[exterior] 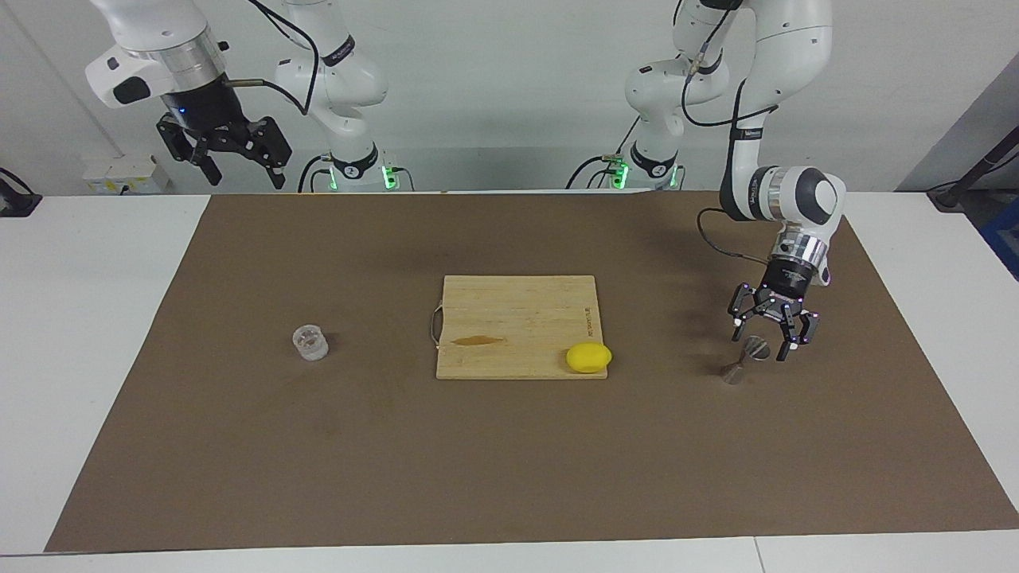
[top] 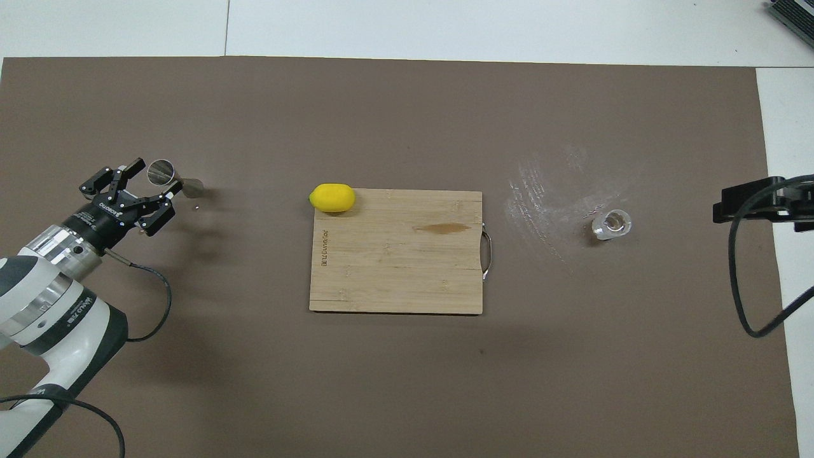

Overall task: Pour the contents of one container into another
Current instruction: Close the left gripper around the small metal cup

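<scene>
Two containers well apart on the brown mat: metal jigger upright toward the left arm's end of the table, clear cup upright toward the right arm's end, with the cutting board and a lemon between them.

Step in hand, as judged: grasping the receiving vessel, with no pouring begun. Left gripper low over the jigger, fingers spread and set on either side of the upper cone, no pinch evident. Right gripper parked high at its own end of the table, jaws wide and empty, waiting.

Next move, as judged: squeeze gently on the upper cone or the narrow waist and keep the hourglass body vertical. Likely risk: a smooth, top-heavy piece tipping or slipping out under an off-centre squeeze. Afterwards, fetch the cup with the right arm.

Writing: one burnt-in brand line along the board's edge toward the left arm; white lettering on the left gripper's body and on its arm. All too small to read with certainty. No label visible on cup or jigger.
</scene>
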### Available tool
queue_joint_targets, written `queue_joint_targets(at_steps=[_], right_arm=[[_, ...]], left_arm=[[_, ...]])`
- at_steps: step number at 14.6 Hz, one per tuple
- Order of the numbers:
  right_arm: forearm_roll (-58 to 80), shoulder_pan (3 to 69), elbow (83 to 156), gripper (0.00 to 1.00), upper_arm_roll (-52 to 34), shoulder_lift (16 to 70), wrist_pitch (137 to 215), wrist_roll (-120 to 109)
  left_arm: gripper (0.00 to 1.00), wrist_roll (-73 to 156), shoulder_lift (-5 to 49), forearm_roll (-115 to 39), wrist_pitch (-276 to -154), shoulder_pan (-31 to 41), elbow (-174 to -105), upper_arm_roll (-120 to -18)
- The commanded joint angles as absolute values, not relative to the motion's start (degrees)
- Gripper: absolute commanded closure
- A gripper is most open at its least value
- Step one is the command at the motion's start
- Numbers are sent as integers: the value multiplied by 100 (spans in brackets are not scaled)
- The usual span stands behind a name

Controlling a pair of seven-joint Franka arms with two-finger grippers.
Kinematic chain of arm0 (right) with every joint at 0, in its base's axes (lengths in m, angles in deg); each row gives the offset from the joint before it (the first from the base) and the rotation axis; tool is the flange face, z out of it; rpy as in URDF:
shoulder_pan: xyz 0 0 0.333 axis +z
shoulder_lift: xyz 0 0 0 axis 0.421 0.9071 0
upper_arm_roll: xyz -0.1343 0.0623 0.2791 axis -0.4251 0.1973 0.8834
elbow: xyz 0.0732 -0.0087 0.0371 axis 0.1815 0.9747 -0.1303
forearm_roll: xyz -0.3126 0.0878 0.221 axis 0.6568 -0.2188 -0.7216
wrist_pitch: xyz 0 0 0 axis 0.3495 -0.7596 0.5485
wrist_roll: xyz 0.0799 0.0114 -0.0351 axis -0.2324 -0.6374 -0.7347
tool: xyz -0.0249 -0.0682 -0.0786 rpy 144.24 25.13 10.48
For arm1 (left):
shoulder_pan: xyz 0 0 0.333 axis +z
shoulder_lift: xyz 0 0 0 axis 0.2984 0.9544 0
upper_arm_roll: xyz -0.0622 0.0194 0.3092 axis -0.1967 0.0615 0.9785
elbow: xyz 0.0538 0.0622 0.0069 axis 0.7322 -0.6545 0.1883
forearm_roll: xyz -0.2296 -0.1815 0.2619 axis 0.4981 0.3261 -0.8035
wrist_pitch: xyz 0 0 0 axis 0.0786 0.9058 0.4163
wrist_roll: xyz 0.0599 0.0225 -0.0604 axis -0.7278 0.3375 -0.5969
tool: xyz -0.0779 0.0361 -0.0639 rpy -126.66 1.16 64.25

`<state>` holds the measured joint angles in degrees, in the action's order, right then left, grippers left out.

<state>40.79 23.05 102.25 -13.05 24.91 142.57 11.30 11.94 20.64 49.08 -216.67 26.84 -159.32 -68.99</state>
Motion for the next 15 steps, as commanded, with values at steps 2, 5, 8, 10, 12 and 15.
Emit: queue_joint_targets(at_steps=[2, 5, 8, 10, 12, 15], right_arm=[[4005, 2243, 10251, 0, -1298, 2426, 14193, 981], [4005, 2243, 10251, 0, -1298, 2434, 14202, 981], [4005, 2243, 10251, 0, -1298, 2426, 14193, 981], [4005, 2243, 10251, 0, -1298, 2426, 14193, 981], [4005, 2243, 10251, 0, -1298, 2426, 14193, 981], [4005, 2243, 10251, 0, -1298, 2426, 14193, 981]], left_arm=[[21, 1334, 2182, 5101, -21794, 2624, -15810, -6893], [23, 1343, 2244, 5162, -21803, 2615, -15775, -6893], [25, 1387, 2253, 5197, -21803, 2607, -15766, -6893], [26, 1387, 2253, 5224, -21803, 2607, -15739, -6893], [27, 1387, 2253, 5224, -21803, 2607, -15731, -6893], [27, 1405, 2261, 5259, -21803, 2607, -15713, -6920]])
